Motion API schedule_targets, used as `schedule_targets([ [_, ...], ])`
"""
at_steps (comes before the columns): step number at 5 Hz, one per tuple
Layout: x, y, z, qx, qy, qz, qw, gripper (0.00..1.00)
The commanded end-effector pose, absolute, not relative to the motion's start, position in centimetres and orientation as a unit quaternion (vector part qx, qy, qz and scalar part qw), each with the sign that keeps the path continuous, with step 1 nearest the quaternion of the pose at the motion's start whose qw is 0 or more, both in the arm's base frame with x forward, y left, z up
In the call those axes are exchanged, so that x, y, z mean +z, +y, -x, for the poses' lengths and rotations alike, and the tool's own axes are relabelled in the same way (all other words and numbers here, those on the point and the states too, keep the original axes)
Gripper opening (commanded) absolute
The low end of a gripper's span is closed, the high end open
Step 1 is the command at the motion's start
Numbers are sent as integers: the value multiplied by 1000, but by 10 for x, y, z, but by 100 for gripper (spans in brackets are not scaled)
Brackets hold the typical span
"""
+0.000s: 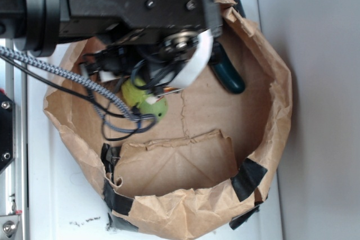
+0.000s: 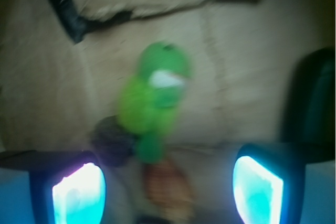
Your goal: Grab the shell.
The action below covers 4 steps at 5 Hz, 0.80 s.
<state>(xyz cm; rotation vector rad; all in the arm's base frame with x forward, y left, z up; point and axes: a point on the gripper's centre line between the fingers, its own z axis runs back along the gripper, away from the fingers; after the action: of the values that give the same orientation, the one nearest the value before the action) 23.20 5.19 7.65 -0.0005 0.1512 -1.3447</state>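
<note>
The wrist view is blurred. An orange-tan ribbed shell (image 2: 167,187) lies on the paper floor of the bag, between my two glowing pads (image 2: 79,195) but touching neither. My gripper (image 2: 168,192) is open. Just beyond the shell lies the green plush toy (image 2: 153,103), with a dark rough lump (image 2: 113,141) at its left. In the exterior view the arm covers the gripper, and only an orange sliver of the shell (image 1: 169,90) shows beside the plush (image 1: 147,102).
Everything sits inside a brown paper bag (image 1: 270,111) with rolled-down walls and black tape patches. A dark teal object (image 1: 228,74) lies by the bag's far wall, seen at the right edge in the wrist view (image 2: 312,98). A torn paper flap (image 1: 180,158) lies on the floor.
</note>
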Motion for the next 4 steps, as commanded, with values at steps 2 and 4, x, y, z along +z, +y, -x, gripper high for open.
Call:
schedule_targets([
  [2,98,36,-225,-601,29,-24,798,100],
  [4,76,49,-242,-604,34,-36,796,100],
])
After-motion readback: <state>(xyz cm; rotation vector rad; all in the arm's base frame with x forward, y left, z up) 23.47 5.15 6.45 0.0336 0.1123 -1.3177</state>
